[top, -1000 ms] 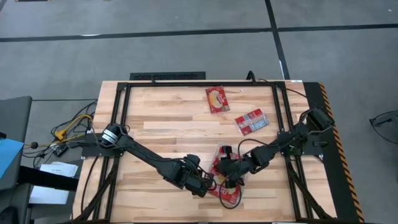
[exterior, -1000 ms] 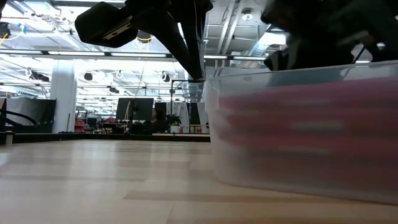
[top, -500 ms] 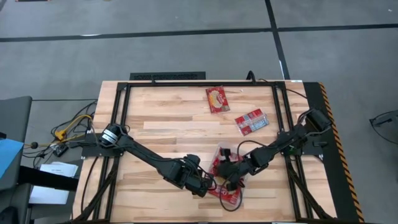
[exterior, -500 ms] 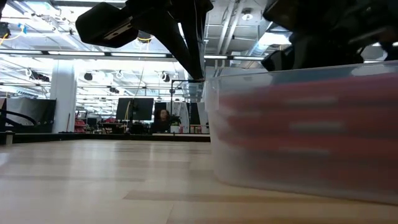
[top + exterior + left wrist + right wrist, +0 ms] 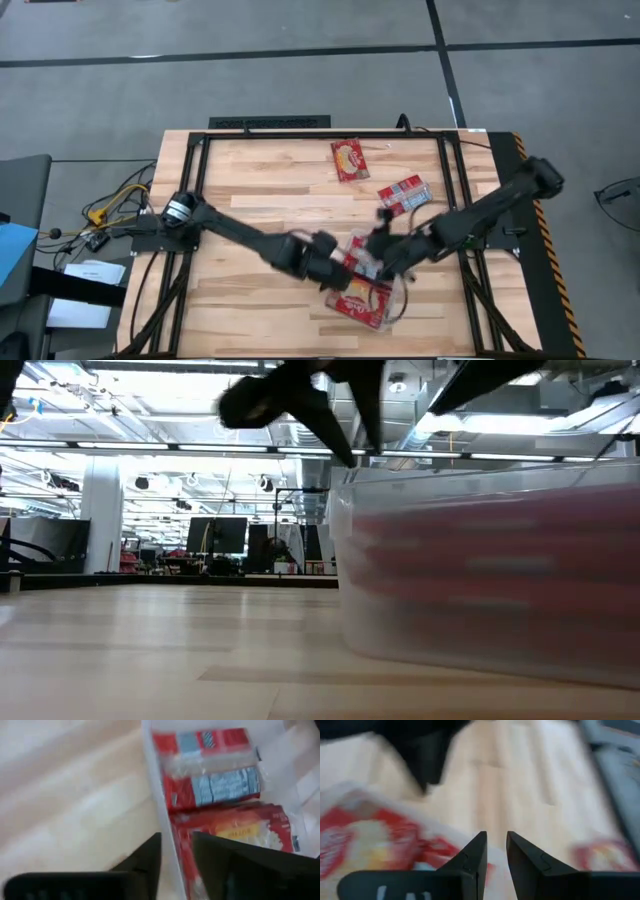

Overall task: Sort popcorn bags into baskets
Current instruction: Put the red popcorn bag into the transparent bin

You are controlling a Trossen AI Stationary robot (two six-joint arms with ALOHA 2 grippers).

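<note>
Clear plastic basket point(image 5: 392, 312) sits near the worktop's point(image 5: 250, 200) front edge: shallow, rounded corners, translucent walls. It holds several popcorn bags point(image 5: 362, 298), flat glossy red packets with cream panels.

Left end effector point(image 5: 338, 266) is at the basket's rim, fingers narrowly parted astride the wall, gripping no packet. Right end effector point(image 5: 384, 252) is just above the basket, nearly closed, empty.

Two bags point(image 5: 404, 194) point(image 5: 349, 158) lie farther back on bare wood. Judged mostly done; two left.

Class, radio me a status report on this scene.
Both pincers over clear tray, left, right. Two popcorn bags loose on table. Nothing in the way.
</note>
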